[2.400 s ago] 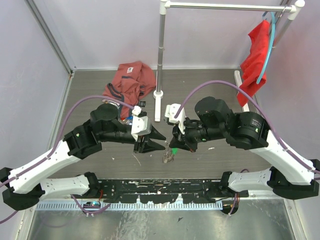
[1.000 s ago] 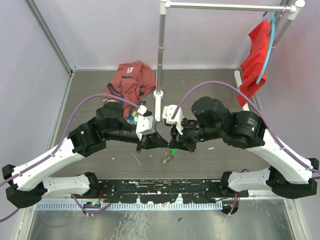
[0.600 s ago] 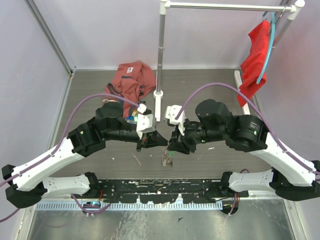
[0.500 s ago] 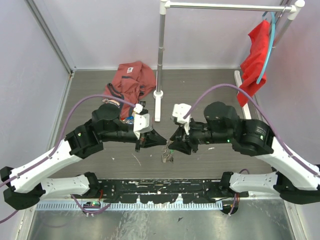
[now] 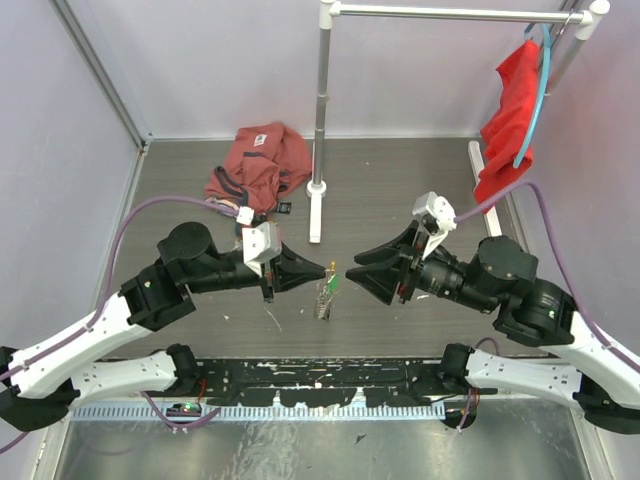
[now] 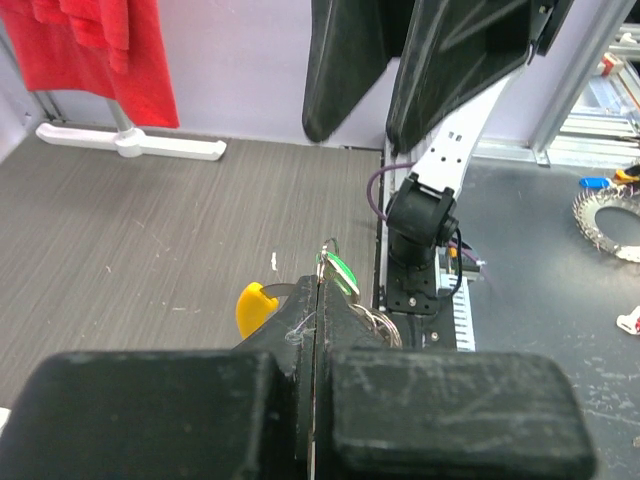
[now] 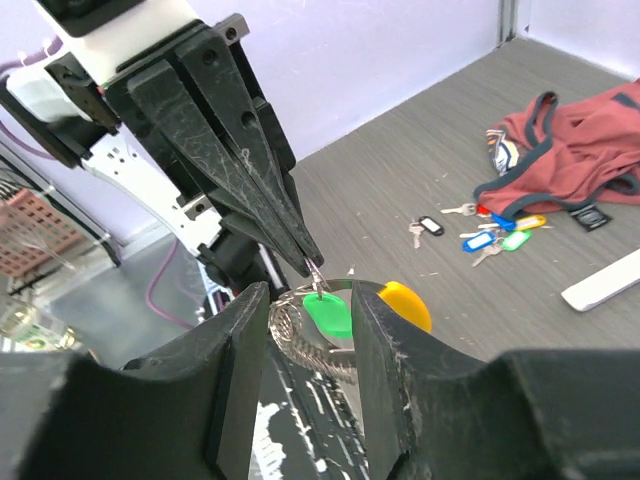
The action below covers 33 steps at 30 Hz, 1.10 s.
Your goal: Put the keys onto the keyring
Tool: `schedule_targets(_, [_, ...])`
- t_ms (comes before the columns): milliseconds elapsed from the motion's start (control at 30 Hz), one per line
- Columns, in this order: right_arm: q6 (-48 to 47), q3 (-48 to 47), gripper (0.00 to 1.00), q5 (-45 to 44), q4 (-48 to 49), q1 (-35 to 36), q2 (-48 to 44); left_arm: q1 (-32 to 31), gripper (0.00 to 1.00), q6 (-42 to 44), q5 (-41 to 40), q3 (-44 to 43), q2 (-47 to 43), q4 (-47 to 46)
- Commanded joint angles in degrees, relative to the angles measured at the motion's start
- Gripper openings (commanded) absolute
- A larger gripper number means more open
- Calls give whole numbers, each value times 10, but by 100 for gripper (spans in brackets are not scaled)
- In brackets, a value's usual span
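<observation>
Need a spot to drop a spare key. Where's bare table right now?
Best: bare table between the stand base and the red cloth, beyond the right pincer. Also the strip left of the garment. Crowded: the middle, where the left pincer holds the keyring, and the loose keys beside the garment.

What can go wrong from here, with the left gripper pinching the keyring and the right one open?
1. The left gripper pinches the keyring only at its very fingertips, with the bunch hanging below. It may slip or swing.
2. I cannot tell whether the green-tagged key is fully threaded. It might drop off.
3. The right gripper is open and empty. The loose keys lie well behind the ring, near the red shirt, so fetching one could be an awkward reach.
</observation>
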State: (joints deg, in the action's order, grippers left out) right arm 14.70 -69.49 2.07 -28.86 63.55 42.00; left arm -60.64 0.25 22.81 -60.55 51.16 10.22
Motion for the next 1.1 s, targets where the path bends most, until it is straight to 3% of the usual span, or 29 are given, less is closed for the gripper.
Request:
schedule_targets(0, [87, 27, 44, -4, 101, 2, 12, -2, 0, -12, -21, 3, -14, -56])
schedule_targets(300, [153, 32, 40, -28, 104, 2, 25, -2, 0, -11, -41, 5, -21, -53])
schedule_targets(533, [157, 34, 32, -26, 101, 2, 29, -2, 0, -9, -41, 4, -22, -53])
schedule_targets(800, [154, 35, 30, -24, 99, 2, 35, -2, 0, -9, -36, 1, -19, -54])
schedule_targets(1067, [152, 36, 20, -19, 98, 2, 38, -2, 0, -8, -37, 1, -19, -52])
